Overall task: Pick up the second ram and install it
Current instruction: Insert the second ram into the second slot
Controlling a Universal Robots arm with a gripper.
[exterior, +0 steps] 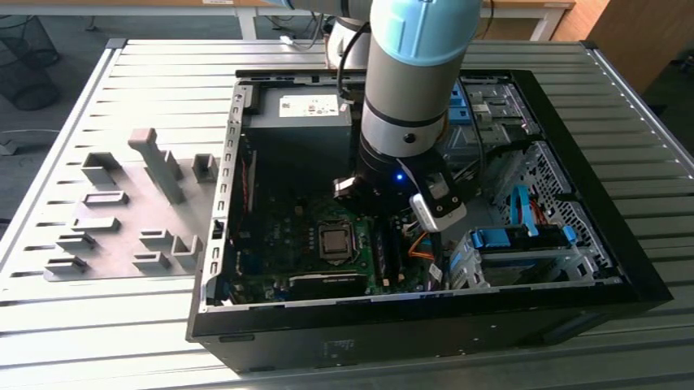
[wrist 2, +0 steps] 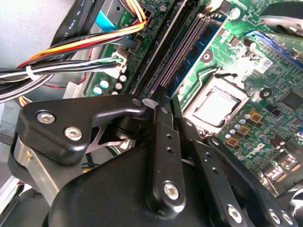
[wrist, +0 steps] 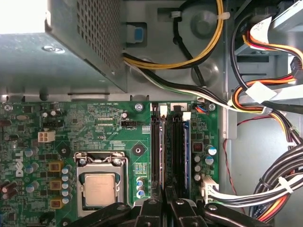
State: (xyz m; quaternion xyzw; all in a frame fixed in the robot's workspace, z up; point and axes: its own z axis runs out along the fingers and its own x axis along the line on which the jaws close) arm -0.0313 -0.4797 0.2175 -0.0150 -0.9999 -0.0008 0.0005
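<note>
The pincer [wrist 2: 166,108] loomed closest in both wrist views, drawn narrow; I couldn't tell whether anything sat between its fingers. It hung inside the open computer case [exterior: 434,313] on the counter [exterior: 109,333], low over the motherboard [wrist: 94,127]. The second ram [wrist: 187,146], as I judged it, stood edge-up in the memory slots [wrist: 177,146], long axis running straight away from the pincer, just beside its line.
</note>
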